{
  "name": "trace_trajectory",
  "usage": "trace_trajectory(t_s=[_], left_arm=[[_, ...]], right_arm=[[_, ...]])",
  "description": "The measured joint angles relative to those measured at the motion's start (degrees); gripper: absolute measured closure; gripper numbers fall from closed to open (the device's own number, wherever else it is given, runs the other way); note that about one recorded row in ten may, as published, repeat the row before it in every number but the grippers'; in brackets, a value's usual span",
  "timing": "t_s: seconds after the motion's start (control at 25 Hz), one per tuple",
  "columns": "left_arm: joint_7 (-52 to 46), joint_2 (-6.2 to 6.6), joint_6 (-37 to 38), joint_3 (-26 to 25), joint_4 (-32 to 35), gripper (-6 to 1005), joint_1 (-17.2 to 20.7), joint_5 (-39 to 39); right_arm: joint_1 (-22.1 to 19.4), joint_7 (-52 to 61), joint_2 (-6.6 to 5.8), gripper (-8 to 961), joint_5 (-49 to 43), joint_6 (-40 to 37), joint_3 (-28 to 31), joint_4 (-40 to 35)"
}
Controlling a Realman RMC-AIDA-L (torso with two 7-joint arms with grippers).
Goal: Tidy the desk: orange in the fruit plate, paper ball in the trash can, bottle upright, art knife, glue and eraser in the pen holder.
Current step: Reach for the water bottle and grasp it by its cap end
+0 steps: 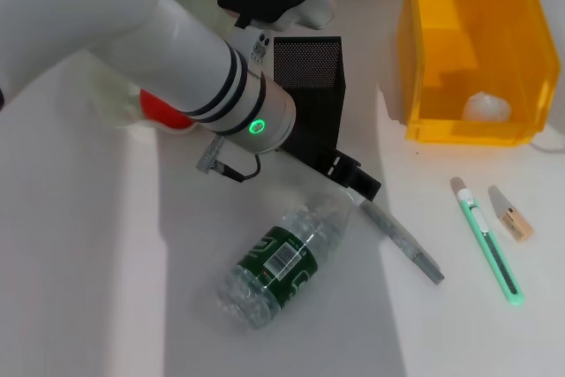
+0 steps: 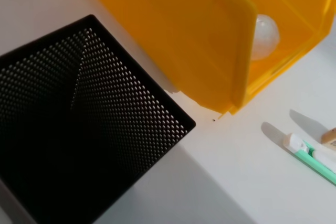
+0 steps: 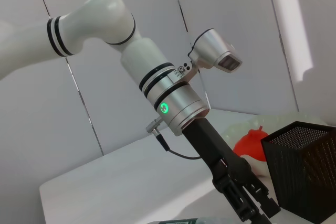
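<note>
Four things are left on the desk in the head view. The bottle (image 1: pixel 281 264) lies on its side in front of the pen holder (image 1: pixel 309 64). The grey glue stick (image 1: pixel 402 241) lies just right of the bottle, and the art knife (image 1: pixel 488 249) and eraser (image 1: pixel 512 214) are farther right. The left gripper (image 1: pixel 364 186) hangs at the pen holder's front corner, over the glue stick's near end; its jaws stand open.

I judge the glue stick light, stiff and smooth, so it may roll. Pinch it across its middle.

Only the left wrist view looks down into the pen holder's mesh (image 2: pixel 79 129), which appears empty. It also shows the paper ball (image 2: pixel 265 35) inside the trash can (image 2: pixel 184 35).

Only the right wrist view shows the orange (image 3: pixel 252 142) clearly, behind the pen holder. The right gripper appears nowhere.
</note>
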Motion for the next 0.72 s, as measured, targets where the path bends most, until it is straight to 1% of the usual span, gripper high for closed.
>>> trace_trajectory(t_s=[0.72], left_arm=[[0.21,0.00,-3.45,3.10,-0.70,171,1.72,-1.15]], right_arm=[[-0.01,-0.03,0.11,187,0.21,-0.07,0.07,-0.09]])
